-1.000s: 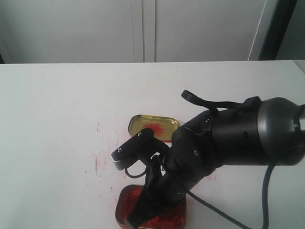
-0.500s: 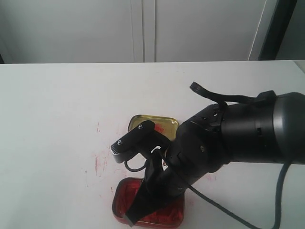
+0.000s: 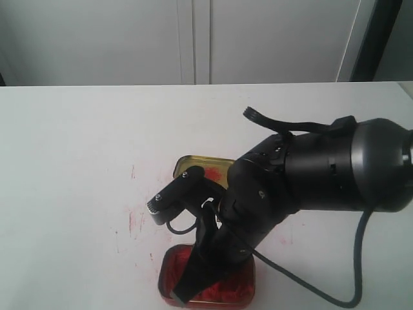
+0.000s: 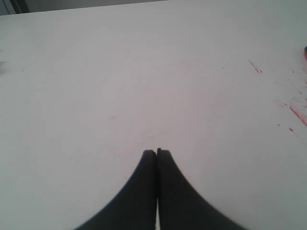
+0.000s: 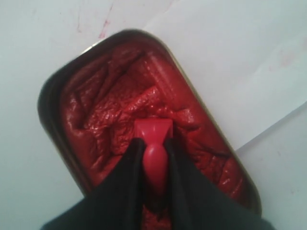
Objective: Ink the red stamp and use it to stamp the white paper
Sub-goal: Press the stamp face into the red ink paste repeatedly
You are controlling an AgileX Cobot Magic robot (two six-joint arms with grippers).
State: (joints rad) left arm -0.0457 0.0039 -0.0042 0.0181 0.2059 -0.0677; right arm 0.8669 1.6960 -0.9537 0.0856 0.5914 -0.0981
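Right pincer (image 5: pixel 153 143): clenching the handle of the red stamp (image 5: pixel 153 128), squeezing it from both sides.
Red stamp: sitting base-down in lumpy paste (image 5: pixel 110 105) inside the red tin (image 5: pixel 48 96), well apart from the surface's (image 3: pixel 77 142) far edge.
White paper (image 5: pixel 230 57): lying just beside the tin, perhaps slipping under its rim.
Left pincer (image 4: pixel 157 154): hanging over the surface, jaws pressing together on nothing.

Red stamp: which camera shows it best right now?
Right wrist view: the red stamp sits gripped in the right hand, base in the red paste tin. Exterior view hides it behind the arm; left wrist view shows none of it.
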